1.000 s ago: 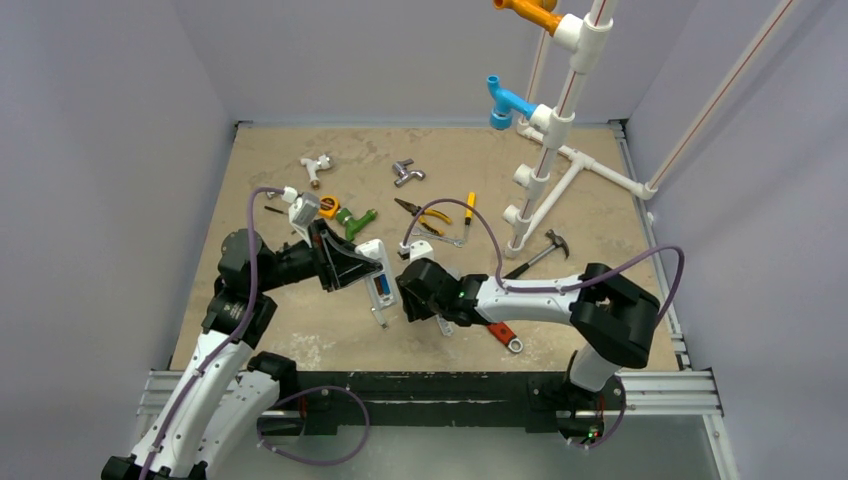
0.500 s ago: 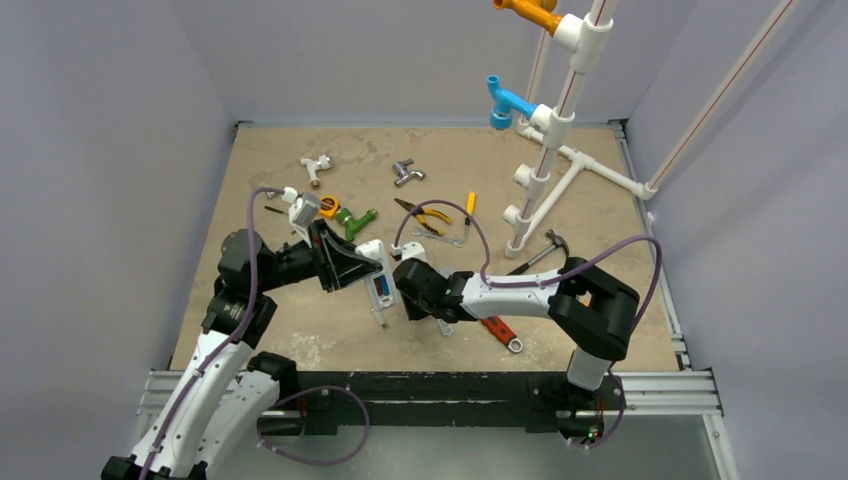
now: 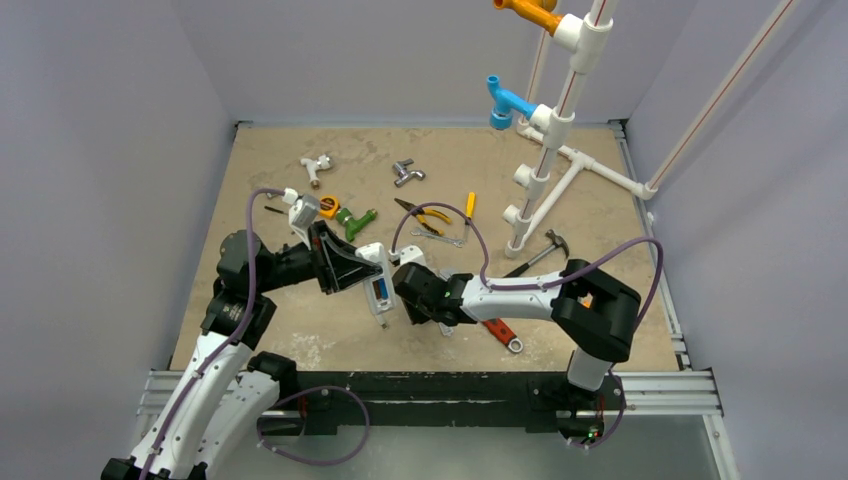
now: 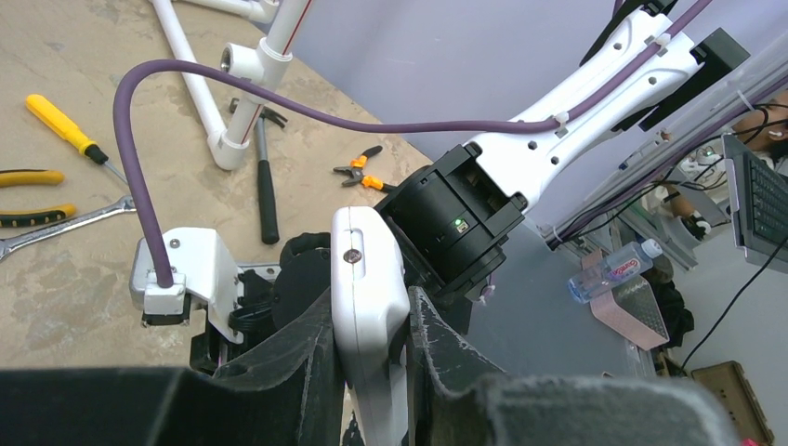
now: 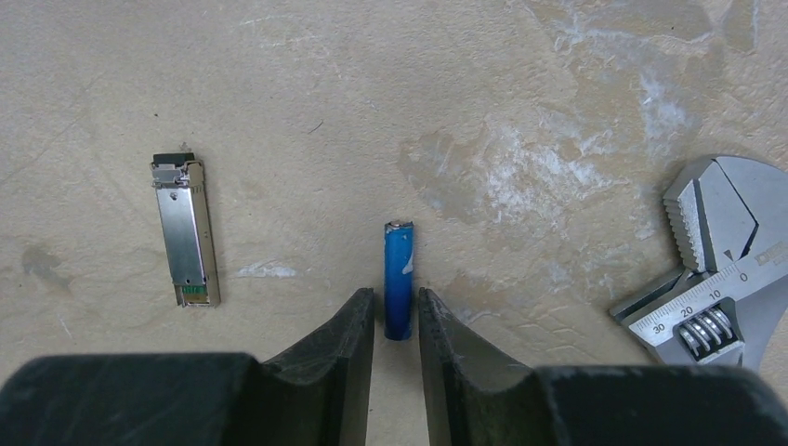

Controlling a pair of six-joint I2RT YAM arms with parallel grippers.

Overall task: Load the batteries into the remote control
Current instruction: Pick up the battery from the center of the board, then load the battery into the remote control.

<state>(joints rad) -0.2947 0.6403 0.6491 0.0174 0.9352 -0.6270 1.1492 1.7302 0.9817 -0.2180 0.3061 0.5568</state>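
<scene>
My left gripper (image 3: 362,272) is shut on the white remote control (image 3: 379,283) and holds it tilted above the table, back side up, with something blue (image 3: 381,291) showing in its recess. In the left wrist view the remote (image 4: 367,269) is clamped edge-on between my left gripper's (image 4: 370,297) jaws. My right gripper (image 3: 415,305) points down right beside the remote. In the right wrist view a blue battery (image 5: 399,277) lies on the table. My right gripper (image 5: 397,297) straddles its near end, slightly open, with thin gaps on both sides.
A small silvery metal piece (image 5: 187,230) lies left of the battery. The jaw of an adjustable wrench (image 5: 711,251) lies to its right, its red handle (image 3: 500,333) near the front edge. Pliers, a screwdriver, fittings and a white pipe frame (image 3: 545,170) stand farther back.
My right arm has moved slightly left and down over the last second. The left arm still holds the remote in nearly the same place.
</scene>
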